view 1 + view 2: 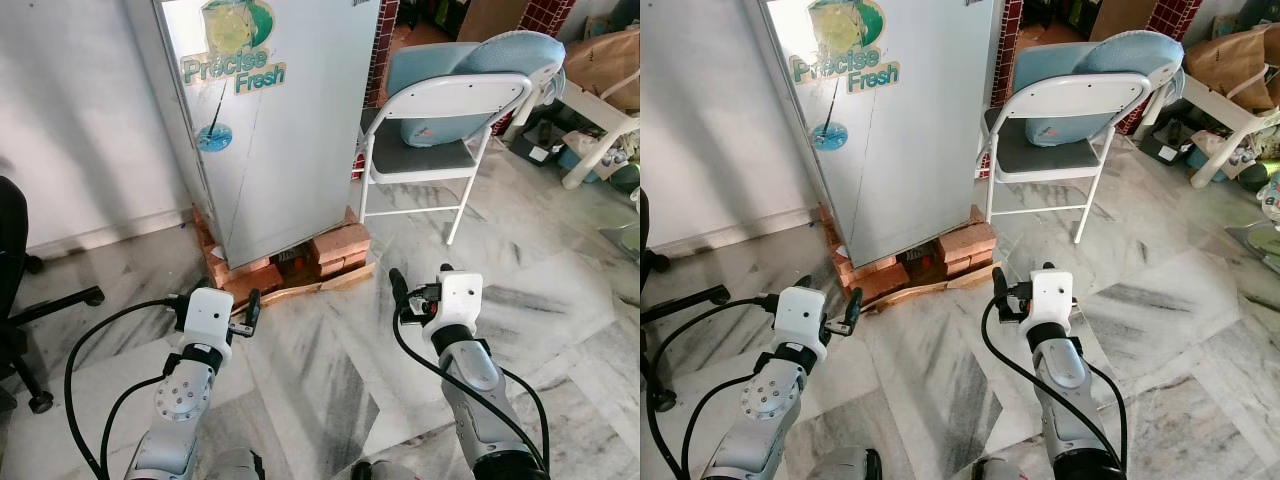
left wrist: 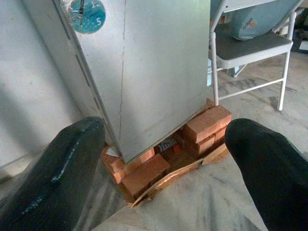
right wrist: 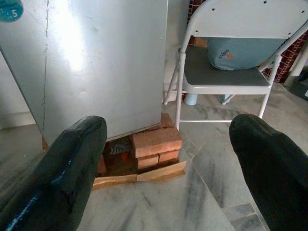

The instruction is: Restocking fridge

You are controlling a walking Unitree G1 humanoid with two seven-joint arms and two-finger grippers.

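A silver fridge (image 1: 275,130) with a "Precise Fresh" sticker stands ahead of me, its door closed. It rests on stacks of red bricks (image 1: 338,244) and wood scraps. My left gripper (image 1: 217,298) is held well above the marble floor, short of the fridge's front left corner. It is open and empty, with the fridge base showing between its fingers (image 2: 67,163). My right gripper (image 1: 420,274) hovers level with it to the right, in front of the bricks, also open with nothing between its fingers (image 3: 72,159).
A white folding chair (image 1: 440,120) holding a blue cushion stands close to the fridge's right side. A black office chair (image 1: 20,300) sits at the left edge. Boxes and white furniture (image 1: 600,120) crowd the far right. A white wall runs behind on the left.
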